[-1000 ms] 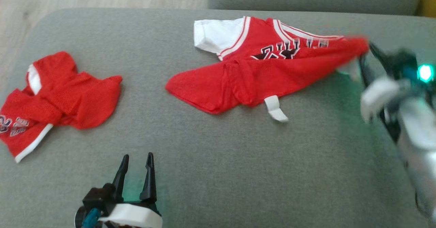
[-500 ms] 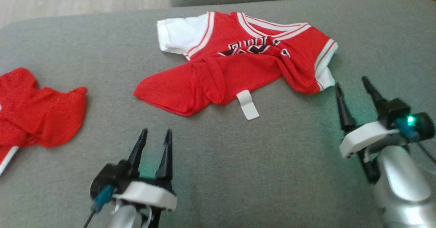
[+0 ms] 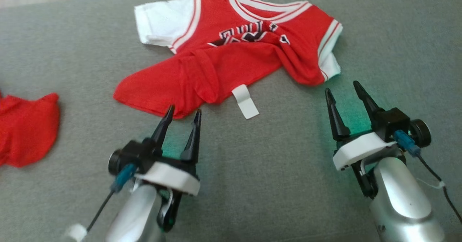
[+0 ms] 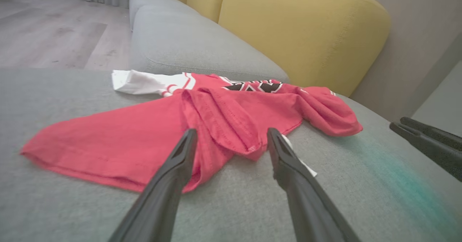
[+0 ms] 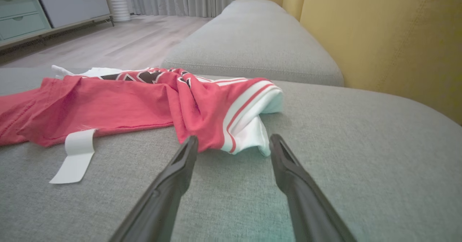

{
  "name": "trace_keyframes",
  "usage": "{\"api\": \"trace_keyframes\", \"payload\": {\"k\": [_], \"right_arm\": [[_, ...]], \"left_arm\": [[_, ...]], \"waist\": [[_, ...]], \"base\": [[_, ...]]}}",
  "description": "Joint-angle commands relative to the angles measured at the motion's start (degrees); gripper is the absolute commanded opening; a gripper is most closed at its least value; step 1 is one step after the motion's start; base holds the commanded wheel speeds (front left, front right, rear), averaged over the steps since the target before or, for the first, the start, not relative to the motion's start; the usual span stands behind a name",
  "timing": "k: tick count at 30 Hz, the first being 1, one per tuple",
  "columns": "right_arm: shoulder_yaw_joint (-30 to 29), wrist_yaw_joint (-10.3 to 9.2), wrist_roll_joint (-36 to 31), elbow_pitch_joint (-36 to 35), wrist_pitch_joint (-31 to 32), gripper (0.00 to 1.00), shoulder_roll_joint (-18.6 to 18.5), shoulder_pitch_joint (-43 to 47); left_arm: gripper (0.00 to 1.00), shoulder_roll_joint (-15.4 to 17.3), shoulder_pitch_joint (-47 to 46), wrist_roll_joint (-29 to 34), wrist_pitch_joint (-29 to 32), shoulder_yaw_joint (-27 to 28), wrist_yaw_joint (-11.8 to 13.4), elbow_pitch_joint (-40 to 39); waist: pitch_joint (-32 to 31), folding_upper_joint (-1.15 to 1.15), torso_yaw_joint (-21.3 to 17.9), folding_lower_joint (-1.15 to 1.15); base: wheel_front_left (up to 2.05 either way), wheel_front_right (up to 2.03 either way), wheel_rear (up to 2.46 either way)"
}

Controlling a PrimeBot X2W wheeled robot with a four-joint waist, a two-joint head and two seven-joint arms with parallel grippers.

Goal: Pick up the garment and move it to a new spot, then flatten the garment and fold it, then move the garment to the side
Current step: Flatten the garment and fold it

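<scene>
Left gripper and right gripper both gape empty; pinch your garment's bunched hem corners, then spread outward.

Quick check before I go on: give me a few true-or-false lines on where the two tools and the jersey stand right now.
1. The left tool and the right tool are both open and empty. True.
2. A white tag sticks out from the near edge of the jersey onto the cushion. True.
3. The jersey lies flat and smooth. False: its lower part is bunched and folded over itself.
4. The right tool grips the jersey's sleeve. False: it is open, just short of the sleeve.
5. A second red garment lies off to the robot's left. True.
</scene>
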Motion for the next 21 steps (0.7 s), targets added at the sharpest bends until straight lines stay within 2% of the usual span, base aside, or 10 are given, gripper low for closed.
{"api": "trace_keyframes", "payload": {"k": [1,6,11,18,19,20,21], "right_arm": [[1.09,-0.04,0.32,-1.96,-0.37,1.00,0.47,-0.66],[1.02,-0.04,0.56,-2.55,-0.37,1.00,0.74,-1.62],[0.88,-0.04,1.00,-2.83,-0.37,1.00,1.07,-1.87],[-1.11,-0.04,1.46,-3.27,-0.37,1.00,1.36,-1.20],[-1.14,-0.04,1.64,-3.20,-0.37,1.00,1.40,-1.09],[-1.33,-0.04,1.81,-3.15,-0.37,1.00,1.43,-0.98],[-1.33,-0.04,1.81,-3.15,-0.37,1.00,1.43,-0.98]], "left_arm": [[1.00,0.20,-3.19,-0.14,-0.47,1.18,-0.12,-1.10],[1.00,0.20,-6.88,0.76,-0.47,-0.27,-0.18,1.71],[1.00,0.20,-8.86,0.75,-0.47,0.94,0.41,5.51],[1.00,0.20,-9.76,1.10,-0.47,0.95,0.85,9.23],[0.75,0.20,-9.82,1.06,-0.47,0.55,0.78,9.58],[0.29,0.20,-9.87,0.80,-0.47,0.17,0.72,9.68],[0.29,0.20,-9.87,0.80,-0.47,0.17,0.72,9.68]], "waist": [[1.13,0.00,-1.19,0.00],[3.53,0.00,-4.40,0.00],[5.26,0.00,-6.88,0.00],[5.94,0.00,-7.18,0.00],[5.79,0.00,-7.05,0.00],[5.66,0.00,-6.83,0.00],[5.66,0.00,-6.83,0.00]], "base": [[0.00,0.00,0.00],[0.00,0.00,0.00],[0.00,0.00,0.00],[0.00,0.00,0.00],[0.00,0.00,0.00],[0.00,0.00,0.00],[0.00,0.00,0.00]]}}
